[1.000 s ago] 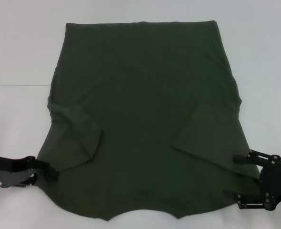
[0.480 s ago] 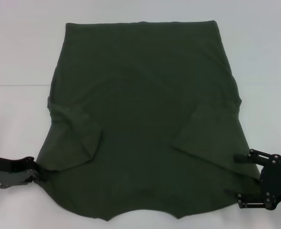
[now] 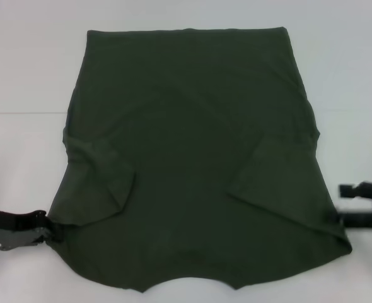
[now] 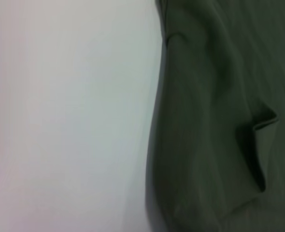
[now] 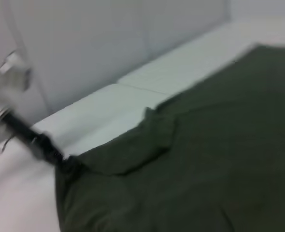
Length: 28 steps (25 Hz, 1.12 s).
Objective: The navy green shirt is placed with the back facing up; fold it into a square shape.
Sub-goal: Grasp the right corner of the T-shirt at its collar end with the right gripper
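The navy green shirt point(image 3: 192, 170) lies flat on the white table, hem at the far side, both sleeves folded inward and the neckline at the near edge. My left gripper point(image 3: 53, 230) is at the shirt's near-left corner with its fingers shut on the fabric edge. The right wrist view shows that same arm point(image 5: 34, 137) meeting the shirt's corner point(image 5: 67, 166). My right gripper point(image 3: 345, 204) stands beside the near-right edge, turned on its side, its two fingers apart and higher than the cloth's rim. The left wrist view shows the shirt's side edge point(image 4: 157, 145) and a folded sleeve tip point(image 4: 263, 123).
The white table point(image 3: 22, 76) extends on both sides of the shirt and beyond its far hem. A seam in the tabletop point(image 3: 22, 113) runs across at mid-height. A grey wall point(image 5: 84, 43) stands behind the table in the right wrist view.
The left gripper's fingers closed at the corner. The right gripper turned and shifted outward and farther away, uncovering the shirt's near-right corner.
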Available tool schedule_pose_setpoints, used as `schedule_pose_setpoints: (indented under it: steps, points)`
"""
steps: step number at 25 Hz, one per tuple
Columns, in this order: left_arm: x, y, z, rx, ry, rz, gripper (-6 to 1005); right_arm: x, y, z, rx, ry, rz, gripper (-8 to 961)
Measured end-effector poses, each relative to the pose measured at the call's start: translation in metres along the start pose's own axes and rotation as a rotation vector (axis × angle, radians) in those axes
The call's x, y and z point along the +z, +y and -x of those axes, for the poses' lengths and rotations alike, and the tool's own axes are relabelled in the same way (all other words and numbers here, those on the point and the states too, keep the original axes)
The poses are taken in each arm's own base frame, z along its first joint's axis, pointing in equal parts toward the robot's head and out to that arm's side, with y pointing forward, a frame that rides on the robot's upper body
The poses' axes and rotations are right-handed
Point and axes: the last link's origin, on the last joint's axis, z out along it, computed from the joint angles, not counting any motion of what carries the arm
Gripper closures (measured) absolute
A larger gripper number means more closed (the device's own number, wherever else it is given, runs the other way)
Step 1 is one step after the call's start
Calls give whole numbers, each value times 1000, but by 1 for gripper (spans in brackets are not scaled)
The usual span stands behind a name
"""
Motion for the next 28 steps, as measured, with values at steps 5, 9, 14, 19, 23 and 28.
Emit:
schedule_pose_setpoints:
  steps: [5, 9, 14, 19, 23, 28]
  points:
    - [-2, 1, -2, 32, 1, 4, 934, -24, -15, 39, 413, 169, -89, 32]
    - [-3, 3, -2, 52, -9, 11, 938, -25, -26, 51, 635, 313, -186, 47]
    - [-5, 4, -4, 75, -11, 12, 939, -16, -31, 50, 686, 427, -227, 69]
    - [-6, 3, -4, 85, -8, 12, 940, -12, -35, 47, 707, 437, -261, 103]
    - [-7, 3, -3, 90, -15, 17, 941, -8, -40, 36, 723, 458, -287, 102]
    - [-7, 1, -2, 94, -13, 18, 941, -1, -42, 32, 692, 460, -288, 81]
